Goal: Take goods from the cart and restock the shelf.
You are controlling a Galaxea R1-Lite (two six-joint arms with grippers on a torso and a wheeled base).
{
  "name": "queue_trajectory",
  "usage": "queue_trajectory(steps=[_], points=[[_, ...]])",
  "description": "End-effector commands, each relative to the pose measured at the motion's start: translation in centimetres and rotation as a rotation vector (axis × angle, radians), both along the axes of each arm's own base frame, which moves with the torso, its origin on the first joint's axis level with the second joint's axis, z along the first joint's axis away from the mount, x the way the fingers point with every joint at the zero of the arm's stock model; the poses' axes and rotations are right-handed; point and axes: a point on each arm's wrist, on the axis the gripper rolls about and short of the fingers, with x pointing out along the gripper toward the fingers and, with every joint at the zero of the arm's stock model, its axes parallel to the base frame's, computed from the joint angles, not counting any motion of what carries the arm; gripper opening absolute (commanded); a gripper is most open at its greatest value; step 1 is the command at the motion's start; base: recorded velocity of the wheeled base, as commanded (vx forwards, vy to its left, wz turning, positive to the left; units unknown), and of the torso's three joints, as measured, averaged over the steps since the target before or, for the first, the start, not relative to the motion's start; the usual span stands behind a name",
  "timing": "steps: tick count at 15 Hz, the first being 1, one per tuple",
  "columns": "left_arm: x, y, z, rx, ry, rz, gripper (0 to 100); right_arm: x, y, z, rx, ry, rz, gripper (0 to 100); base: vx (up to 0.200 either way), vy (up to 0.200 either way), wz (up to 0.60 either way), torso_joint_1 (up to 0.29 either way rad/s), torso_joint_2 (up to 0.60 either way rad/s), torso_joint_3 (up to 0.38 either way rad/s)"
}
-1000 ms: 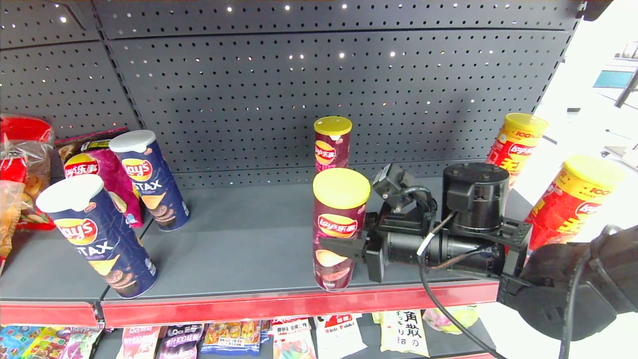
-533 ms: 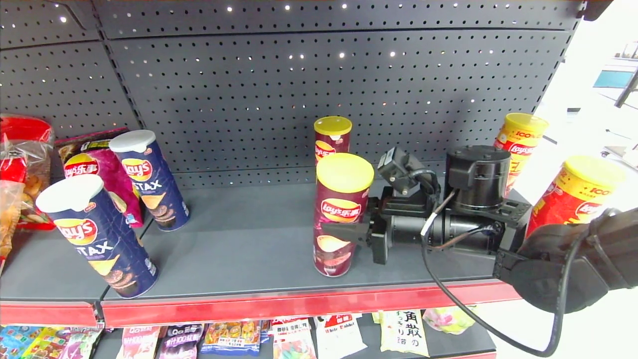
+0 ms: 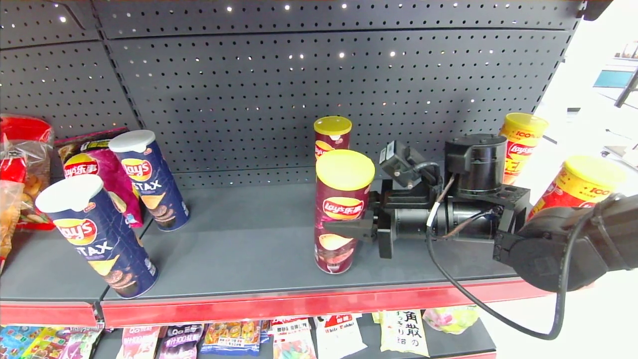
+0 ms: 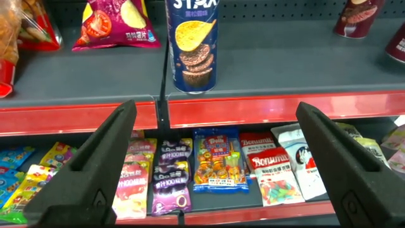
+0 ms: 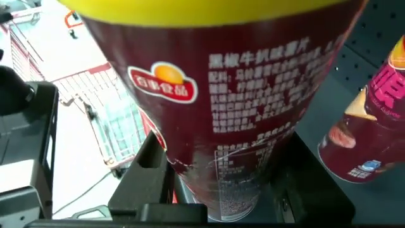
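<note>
As right tool grips canister, perhaps touching shelf

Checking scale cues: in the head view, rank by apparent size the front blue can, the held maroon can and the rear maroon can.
Largest: front blue can.
Next: maroon can in the right hand.
Smallest: rear maroon can, partly hidden.
Nearness may explain it.

Near blue can and far blue can at left, both white-lidded. Purple bag just behind the far one; red bag at the far left edge. Rear maroon can upright near the pegboard. At right, near red can and far red can, yellow-lidded. Below, packets in a row.
</note>
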Motion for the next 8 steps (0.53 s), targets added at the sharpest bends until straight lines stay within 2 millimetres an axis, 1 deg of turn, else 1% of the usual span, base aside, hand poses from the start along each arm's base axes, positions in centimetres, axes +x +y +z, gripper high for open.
queue_trajectory(steps=[1,2,4,8], points=[[0.0,0.0,-0.01,-0.001,0.0,0.0,100,-0.06,0.24,-0.34,-0.017,0.007,0.037,0,0.0,0.0,0.0,0.0,0.0,0.0],[0.0,0.0,-0.01,-0.001,0.0,0.0,100,-0.06,0.25,-0.32,-0.017,0.006,0.039,0,0.0,0.0,0.0,0.0,0.0,0.0],[0.0,0.0,-0.01,-0.001,0.0,0.0,100,0.11,0.08,-0.37,-0.065,-0.007,0.096,0,0.0,0.0,0.0,0.0,0.0,0.0],[0.0,0.0,-0.01,-0.001,0.0,0.0,100,0.54,0.63,-0.47,-0.077,-0.014,0.108,0,0.0,0.0,0.0,0.0,0.0,0.0]])
